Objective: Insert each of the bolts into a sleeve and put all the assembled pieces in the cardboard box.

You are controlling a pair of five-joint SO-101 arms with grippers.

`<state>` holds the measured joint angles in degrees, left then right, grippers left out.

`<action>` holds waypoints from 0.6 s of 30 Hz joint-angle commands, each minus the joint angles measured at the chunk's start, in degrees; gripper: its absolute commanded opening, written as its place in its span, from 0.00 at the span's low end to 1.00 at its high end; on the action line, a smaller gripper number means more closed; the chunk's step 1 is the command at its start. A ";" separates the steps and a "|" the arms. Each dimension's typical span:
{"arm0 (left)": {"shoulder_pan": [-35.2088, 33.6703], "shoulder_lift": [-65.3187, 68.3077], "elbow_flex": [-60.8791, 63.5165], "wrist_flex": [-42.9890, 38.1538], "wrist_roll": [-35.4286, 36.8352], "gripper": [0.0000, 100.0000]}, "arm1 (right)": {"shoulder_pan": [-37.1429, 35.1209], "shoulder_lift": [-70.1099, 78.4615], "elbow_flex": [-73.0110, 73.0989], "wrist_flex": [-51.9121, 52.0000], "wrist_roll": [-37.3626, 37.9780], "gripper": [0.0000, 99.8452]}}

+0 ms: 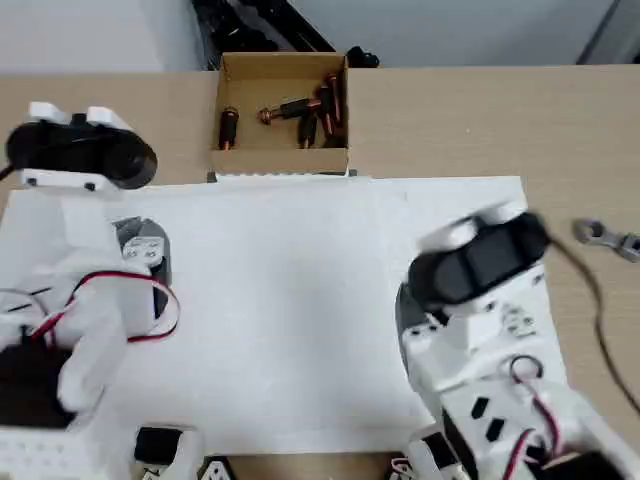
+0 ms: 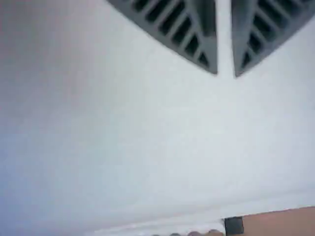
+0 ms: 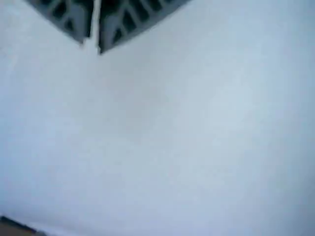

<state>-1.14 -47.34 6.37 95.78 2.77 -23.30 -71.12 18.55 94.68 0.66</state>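
Cardboard box (image 1: 283, 160) holds coppery bolts (image 1: 300, 108); ribbed left gripper (image 2: 226, 72), right gripper (image 3: 91, 45) closed, empty.

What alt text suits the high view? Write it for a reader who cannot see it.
A cardboard box just beyond the far edge of a white sheet holds several copper-coloured bolts in black sleeves. Two robot arms stand over the sheet's near corners, on a wooden table.

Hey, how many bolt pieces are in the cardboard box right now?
5 bolt pieces, all in the cardboard box: one alone near its left wall, one lying crosswise in the middle, three bunched toward the right wall. The bunch overlaps, so another may be hidden.
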 commanded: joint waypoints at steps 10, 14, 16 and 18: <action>-3.16 -18.46 34.15 -26.11 -7.56 0.00 | 9.36 -32.31 27.96 -9.89 13.80 0.00; -9.58 -30.86 50.68 -34.73 -11.08 0.00 | 10.33 -32.84 29.27 -9.89 13.71 0.01; -12.31 -37.36 58.51 -38.33 -12.92 0.00 | 10.33 -32.48 29.63 -9.89 13.63 0.01; -14.15 -44.13 65.89 -40.62 -14.07 0.00 | 10.33 -32.48 31.21 -9.89 13.80 0.01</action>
<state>-12.75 -82.33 63.25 59.56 -9.54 -13.45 -103.47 48.79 85.80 13.85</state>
